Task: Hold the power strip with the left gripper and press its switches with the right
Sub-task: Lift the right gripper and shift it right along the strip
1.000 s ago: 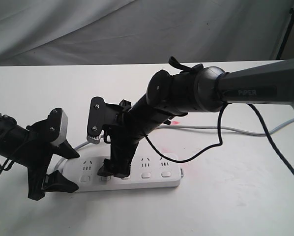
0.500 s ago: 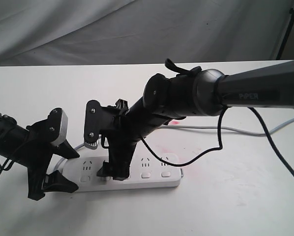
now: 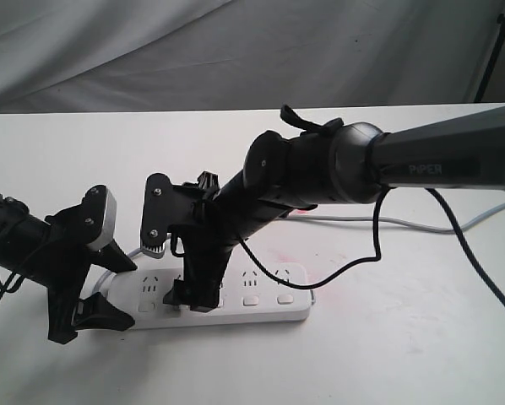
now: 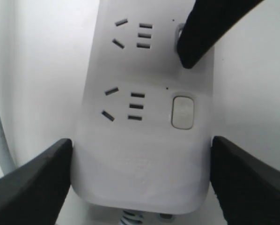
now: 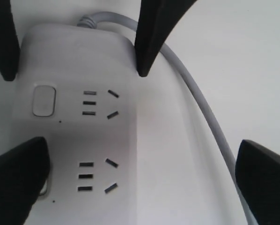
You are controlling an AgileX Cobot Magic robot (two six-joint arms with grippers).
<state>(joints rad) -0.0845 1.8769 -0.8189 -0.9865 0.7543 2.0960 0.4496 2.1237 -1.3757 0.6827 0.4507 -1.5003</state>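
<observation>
One small shift: the right gripper (image 3: 193, 300), fingers (image 5: 18, 178) wide and empty, is sliding left onto the next switch (image 4: 178, 33) while the left gripper (image 4: 141, 145) is clamping the power strip (image 3: 265, 310).

The long white power strip (image 3: 236, 315) is lying flat on the desk (image 3: 404, 337), running from 9 to 3 o'clock in the exterior view, sockets facing up. Its grey cord (image 5: 201, 112) is leaving the 9 o'clock end. The small white switches (image 3: 251, 300) are lining the 6 o'clock edge, one per socket set. The left tool (image 3: 127, 295) is clamping the cord end across its width. The right tool (image 3: 193, 302) is standing spread wide, one finger (image 4: 201, 33) sitting on the second switch from the cord end, the other off the 12 o'clock edge.
</observation>
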